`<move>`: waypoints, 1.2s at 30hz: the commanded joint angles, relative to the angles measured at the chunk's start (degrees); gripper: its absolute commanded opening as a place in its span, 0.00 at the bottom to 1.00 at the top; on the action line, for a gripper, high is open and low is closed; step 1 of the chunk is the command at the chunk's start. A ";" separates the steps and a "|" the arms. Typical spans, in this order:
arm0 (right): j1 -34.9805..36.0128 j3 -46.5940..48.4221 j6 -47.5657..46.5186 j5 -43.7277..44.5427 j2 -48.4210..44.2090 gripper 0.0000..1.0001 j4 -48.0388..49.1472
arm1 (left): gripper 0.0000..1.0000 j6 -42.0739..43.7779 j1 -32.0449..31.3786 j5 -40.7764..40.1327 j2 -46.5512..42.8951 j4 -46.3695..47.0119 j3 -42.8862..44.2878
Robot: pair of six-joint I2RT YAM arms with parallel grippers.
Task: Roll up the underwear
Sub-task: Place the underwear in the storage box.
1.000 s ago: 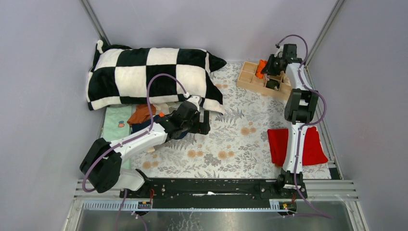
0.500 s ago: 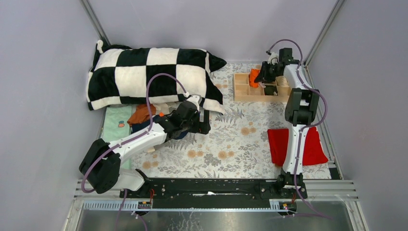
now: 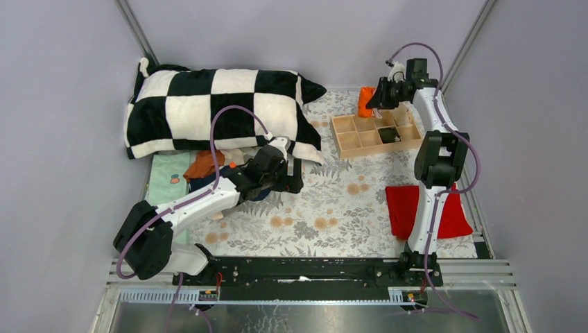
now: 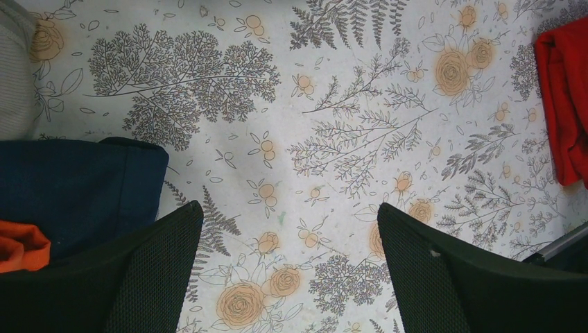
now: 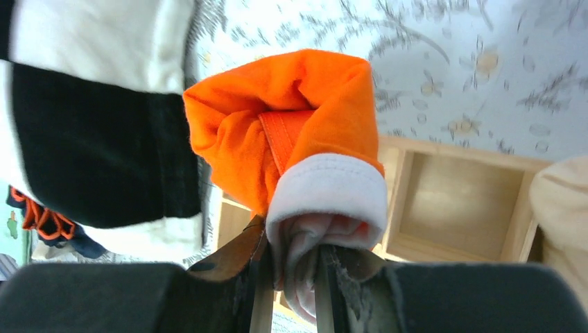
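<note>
The right end effector [image 5: 291, 274] grips the rolled orange underwear [image 5: 298, 132] near the wooden box [image 5: 454, 148]. The left end effector [image 4: 288, 267] is wide open beside the navy underwear [image 4: 76, 184].

A: Left arm?
B: Folded low, reaching inward, its left claw [image 4: 287, 212] spread wide and facing down.
A: Right?
B: Stretched far forward, right claw [image 5: 290, 268] clamped onto orange underwear [image 5: 305, 118].
</note>
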 commanded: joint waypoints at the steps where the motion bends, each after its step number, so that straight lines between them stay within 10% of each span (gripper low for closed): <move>1: 0.11 8.07 -1.09 -6.92 -1.53 0.00 -4.24 | 0.99 -0.23 0.32 0.35 -1.03 0.30 0.78; 17: -1.04 15.25 -8.81 -16.59 10.13 0.00 -19.61 | 0.99 0.42 0.37 0.68 0.47 0.70 0.90; 36: -0.67 18.52 -8.74 -1.75 15.43 0.09 -19.74 | 0.99 0.41 0.41 1.23 1.76 1.09 1.53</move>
